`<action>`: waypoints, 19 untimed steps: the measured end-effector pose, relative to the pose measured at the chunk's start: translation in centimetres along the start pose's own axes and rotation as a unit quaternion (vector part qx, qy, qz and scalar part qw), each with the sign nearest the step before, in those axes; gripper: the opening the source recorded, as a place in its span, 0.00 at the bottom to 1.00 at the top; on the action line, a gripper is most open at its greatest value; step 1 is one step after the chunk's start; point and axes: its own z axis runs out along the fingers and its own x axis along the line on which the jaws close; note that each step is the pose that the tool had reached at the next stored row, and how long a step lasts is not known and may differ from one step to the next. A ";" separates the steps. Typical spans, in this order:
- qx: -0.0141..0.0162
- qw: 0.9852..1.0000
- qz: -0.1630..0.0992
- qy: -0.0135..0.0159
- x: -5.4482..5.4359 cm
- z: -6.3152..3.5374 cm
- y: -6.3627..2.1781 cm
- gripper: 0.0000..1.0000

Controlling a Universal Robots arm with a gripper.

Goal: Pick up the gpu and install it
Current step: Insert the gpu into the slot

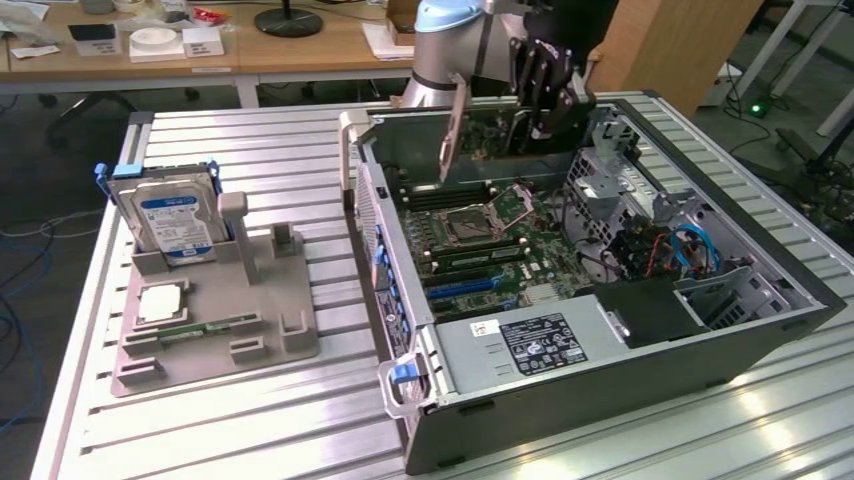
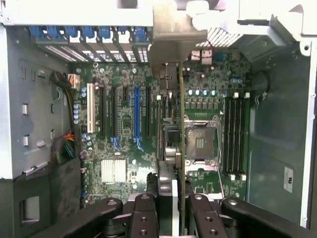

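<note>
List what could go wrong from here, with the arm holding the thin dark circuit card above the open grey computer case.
1. The thin dark gpu card, clamped in the black gripper, appears to hang beside the open metal processor socket, not over the long blue slot; lowered here it might strike the socket.
2. Its silvery bracket sits close to the grey case's rear wall and could snag there.

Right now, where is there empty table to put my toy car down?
Bare table lies behind the tray, up to the case. More lies in front of the tray, and at the case's near corner on the exterior view's right. Inside the case is crowded: the gripper holds the gpu over the board.
</note>
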 end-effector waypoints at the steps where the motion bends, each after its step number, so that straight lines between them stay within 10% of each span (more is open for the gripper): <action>1: 0.003 1.000 0.000 0.000 0.0 0.08 0.02 0.28; 4: 0.008 1.000 0.000 0.000 0.0 0.37 0.06 0.28; 19: 0.008 1.000 0.000 0.000 1.6 1.86 0.06 0.28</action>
